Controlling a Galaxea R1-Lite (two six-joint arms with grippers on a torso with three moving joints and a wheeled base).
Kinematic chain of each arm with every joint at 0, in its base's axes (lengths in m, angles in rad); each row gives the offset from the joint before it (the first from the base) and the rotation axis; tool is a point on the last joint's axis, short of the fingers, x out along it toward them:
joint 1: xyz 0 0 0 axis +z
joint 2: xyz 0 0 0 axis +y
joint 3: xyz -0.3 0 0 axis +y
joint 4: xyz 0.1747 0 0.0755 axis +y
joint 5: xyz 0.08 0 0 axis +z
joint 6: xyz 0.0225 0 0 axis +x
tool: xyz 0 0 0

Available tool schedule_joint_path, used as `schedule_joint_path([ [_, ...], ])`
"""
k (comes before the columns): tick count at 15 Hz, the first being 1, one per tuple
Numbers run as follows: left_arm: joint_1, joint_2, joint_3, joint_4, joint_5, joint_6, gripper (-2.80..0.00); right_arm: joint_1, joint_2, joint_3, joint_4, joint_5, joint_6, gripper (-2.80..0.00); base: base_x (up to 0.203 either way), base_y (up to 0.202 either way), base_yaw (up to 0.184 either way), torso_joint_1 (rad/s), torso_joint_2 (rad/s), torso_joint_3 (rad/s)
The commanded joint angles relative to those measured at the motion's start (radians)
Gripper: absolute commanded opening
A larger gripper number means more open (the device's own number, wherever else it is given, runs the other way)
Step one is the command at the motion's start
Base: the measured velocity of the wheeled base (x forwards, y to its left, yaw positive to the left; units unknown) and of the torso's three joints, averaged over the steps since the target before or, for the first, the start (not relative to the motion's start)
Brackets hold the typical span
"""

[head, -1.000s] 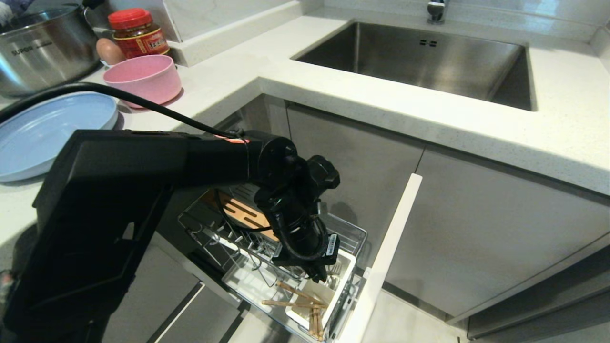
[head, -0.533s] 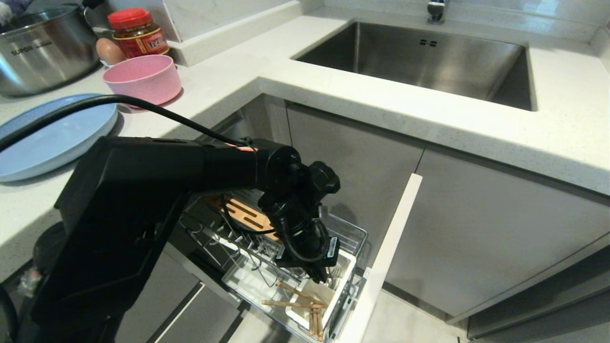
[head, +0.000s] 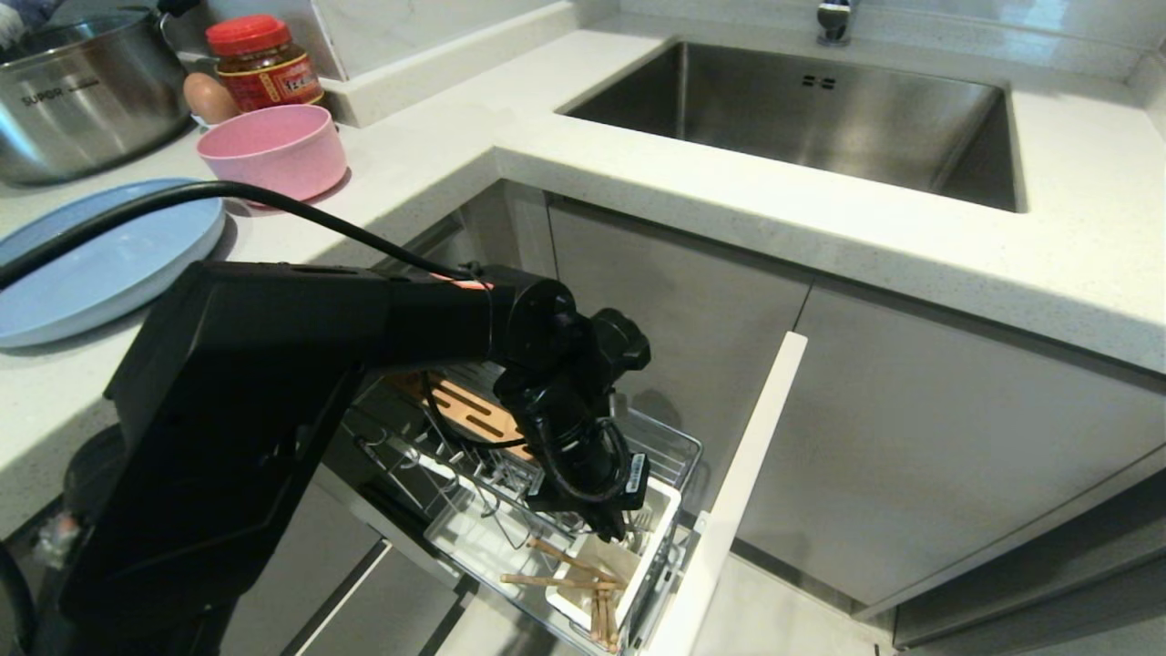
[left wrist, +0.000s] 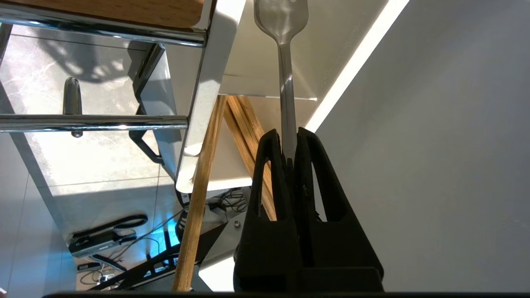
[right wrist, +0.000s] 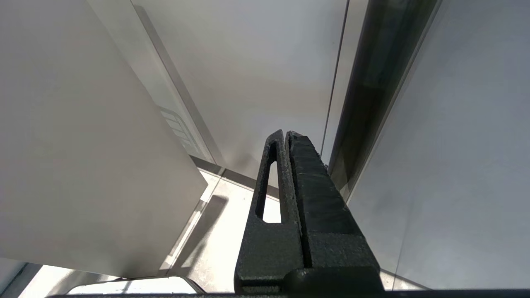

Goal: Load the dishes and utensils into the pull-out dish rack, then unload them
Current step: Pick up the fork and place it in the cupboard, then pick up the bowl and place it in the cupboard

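Got my left gripper [left wrist: 289, 136] clamped on the fork [left wrist: 285, 62] handle, lower centre over the cutlery cup [head: 638, 547]; I'd lower straight, clear of the chopsticks [head: 565, 569].

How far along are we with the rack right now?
Partly there. The chopsticks are in the white cutlery cup of the pull-out rack. The left claw is shut on the metal utensil at that cup. The blue plate and pink bowl sit on the counter.
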Motion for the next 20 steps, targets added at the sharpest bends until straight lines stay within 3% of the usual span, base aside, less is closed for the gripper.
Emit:
schedule_joint_path([
  [1,0.0,-0.013,0.0,0.004,-0.001,-0.003,-2.8,0.0,-0.005,0.0,0.0,0.0,0.0,-2.8,0.0,0.0,0.0,0.0,0.0,0.0],
  [4,-0.002,-0.023,0.0,0.007,-0.001,0.002,-2.8,0.0,-0.005,0.0,0.0,0.0,0.0,-2.8,0.0,0.0,0.0,0.0,0.0,0.0],
  [5,-0.002,-0.025,0.0,0.006,-0.001,0.007,0.0,0.0,-0.004,0.0,0.0,0.0,0.0,-2.8,0.0,0.0,0.0,0.0,0.0,0.0],
  [13,-0.002,-0.07,0.0,0.004,-0.001,0.007,0.0,0.0,-0.004,0.0,0.0,0.0,0.0,-2.8,0.0,0.0,0.0,0.0,0.0,0.0],
  [20,-0.002,-0.236,0.002,0.011,0.023,-0.005,0.0,0.0,-0.003,0.0,0.0,0.0,0.0,-2.8,0.0,0.0,0.0,0.0,0.0,0.0],
])
